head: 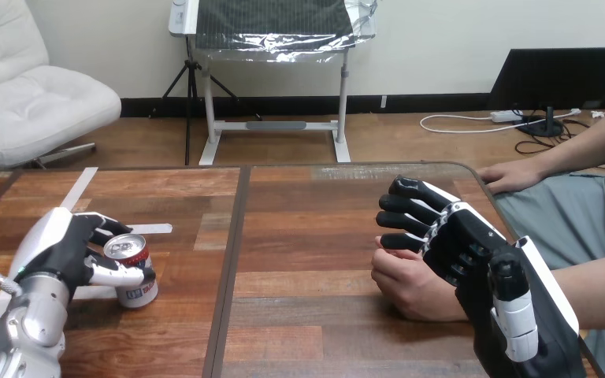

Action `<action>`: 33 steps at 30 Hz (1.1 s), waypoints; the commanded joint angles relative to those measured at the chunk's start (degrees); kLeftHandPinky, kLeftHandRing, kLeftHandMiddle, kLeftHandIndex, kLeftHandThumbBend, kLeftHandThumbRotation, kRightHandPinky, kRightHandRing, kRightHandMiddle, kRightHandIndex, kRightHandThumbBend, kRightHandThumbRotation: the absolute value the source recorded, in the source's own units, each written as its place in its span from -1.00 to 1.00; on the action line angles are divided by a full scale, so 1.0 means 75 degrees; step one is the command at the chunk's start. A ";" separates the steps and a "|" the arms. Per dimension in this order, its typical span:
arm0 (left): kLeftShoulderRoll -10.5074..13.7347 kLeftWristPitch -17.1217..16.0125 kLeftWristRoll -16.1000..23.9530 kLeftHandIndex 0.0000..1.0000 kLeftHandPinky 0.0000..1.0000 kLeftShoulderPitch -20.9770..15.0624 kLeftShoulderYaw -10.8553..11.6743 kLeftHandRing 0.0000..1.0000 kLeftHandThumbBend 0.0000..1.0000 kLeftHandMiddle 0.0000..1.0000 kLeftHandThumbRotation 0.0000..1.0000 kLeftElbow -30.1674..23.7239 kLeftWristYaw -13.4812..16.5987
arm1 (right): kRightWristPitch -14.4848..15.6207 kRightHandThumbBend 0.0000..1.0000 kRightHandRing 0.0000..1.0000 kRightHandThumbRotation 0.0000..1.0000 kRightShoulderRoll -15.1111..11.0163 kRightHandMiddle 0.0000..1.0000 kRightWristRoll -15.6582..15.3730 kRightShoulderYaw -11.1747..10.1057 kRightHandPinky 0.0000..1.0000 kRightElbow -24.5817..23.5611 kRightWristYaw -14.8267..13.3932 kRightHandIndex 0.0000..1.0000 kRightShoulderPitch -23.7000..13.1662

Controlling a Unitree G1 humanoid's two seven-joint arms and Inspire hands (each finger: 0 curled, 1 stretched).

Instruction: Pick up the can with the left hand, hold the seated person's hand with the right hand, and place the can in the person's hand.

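Observation:
A silver and red can (pixel 132 272) stands upright on the wooden table (pixel 315 228) at the near left. My left hand (pixel 75 248) is shut on it: the fingers wrap its far side and the thumb crosses its front. At the near right, the person's hand (pixel 410 287) rests on the table as a loose fist. My right hand (pixel 461 244) lies over the back of it, touching or just above; I cannot tell whether it grips. The person's forearm runs off to the right behind my right arm.
The person's other hand (pixel 512 175) rests flat at the table's far right corner. White tape strips (pixel 75 189) lie on the left part of the table. A dark seam (pixel 232 260) divides the tabletop. The table's right edge runs close beside my right arm.

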 commanded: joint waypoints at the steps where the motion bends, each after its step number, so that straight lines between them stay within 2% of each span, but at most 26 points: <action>1: 0.0298 -0.0018 0.0224 0.42 0.24 -0.0568 -0.0198 0.42 0.55 0.48 -0.83 -0.0256 -0.0149 | -0.0104 0.86 0.62 0.88 -0.0063 0.64 0.0155 -0.0064 0.51 -0.0257 0.0012 0.67 -0.0464; 9: 0.0459 -0.0052 0.0430 0.48 0.46 -0.0596 -0.0339 0.56 0.55 0.56 -0.71 -0.0298 -0.0425 | -0.0136 0.87 0.61 0.88 -0.0057 0.64 0.0147 -0.0070 0.51 -0.0230 0.0014 0.66 -0.0493; 15: 0.0478 0.0000 0.0488 0.51 0.53 -0.0619 -0.0341 0.61 0.56 0.60 -0.64 -0.0336 -0.0551 | -0.0128 0.87 0.61 0.88 -0.0042 0.64 0.0150 -0.0061 0.51 -0.0255 0.0002 0.66 -0.0483; 33: 0.0492 -0.0095 0.0441 0.52 0.43 -0.0680 -0.0341 0.58 0.61 0.59 -0.63 -0.0293 -0.0590 | -0.0122 0.86 0.61 0.88 -0.0006 0.64 0.0101 -0.0025 0.52 -0.0294 -0.0038 0.66 -0.0463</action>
